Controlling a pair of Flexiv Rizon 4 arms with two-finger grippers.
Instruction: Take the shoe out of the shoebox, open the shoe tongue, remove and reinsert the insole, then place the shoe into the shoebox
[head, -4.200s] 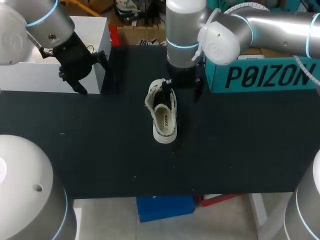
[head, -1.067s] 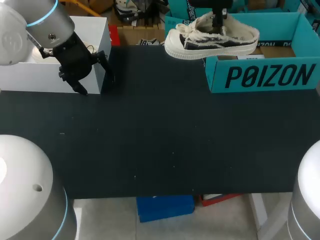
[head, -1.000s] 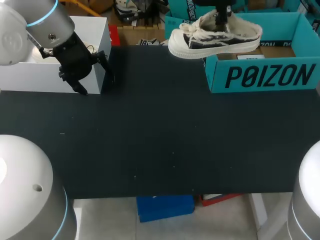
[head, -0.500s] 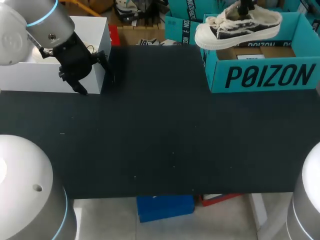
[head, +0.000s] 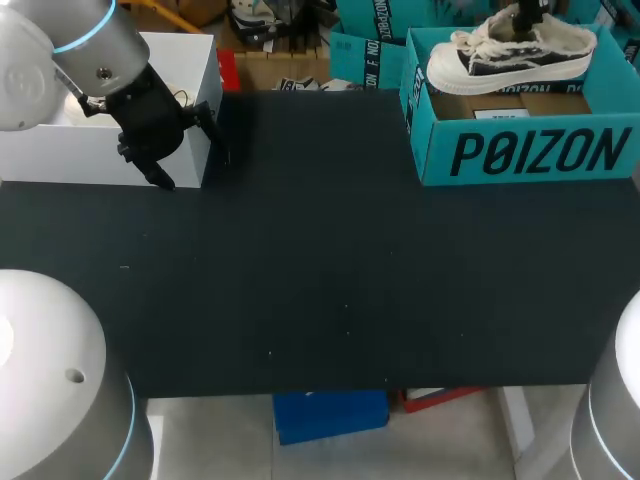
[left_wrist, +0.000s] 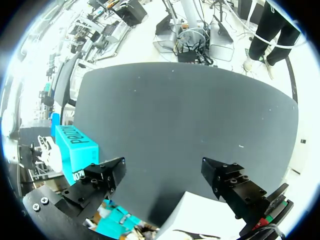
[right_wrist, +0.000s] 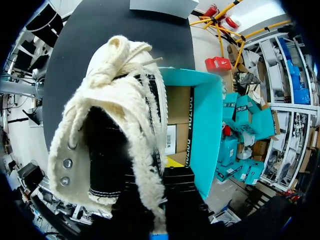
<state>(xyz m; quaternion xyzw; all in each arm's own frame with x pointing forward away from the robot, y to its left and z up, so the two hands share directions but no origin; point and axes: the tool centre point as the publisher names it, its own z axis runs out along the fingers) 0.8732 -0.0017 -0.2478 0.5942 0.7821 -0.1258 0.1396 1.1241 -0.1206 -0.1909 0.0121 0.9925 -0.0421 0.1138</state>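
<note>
Black surface (head: 320, 290), 2 boxes along its far edge.
Item 1: white box (head: 60, 150), far left. Left pincer (left_wrist: 165, 175) at its near corner, fingers spread wide, holding nothing.
Item 2: teal shoebox (head: 520, 150), far right, open-topped.
Item 3: 1 cream shoe (head: 510, 55) with dark side panel and frayed trim, toe toward the white box, hanging over the shoebox's opening. Right pincer (right_wrist: 159, 197) clamped on the shoe's collar edge from above, both fingers pressed to it.
</note>
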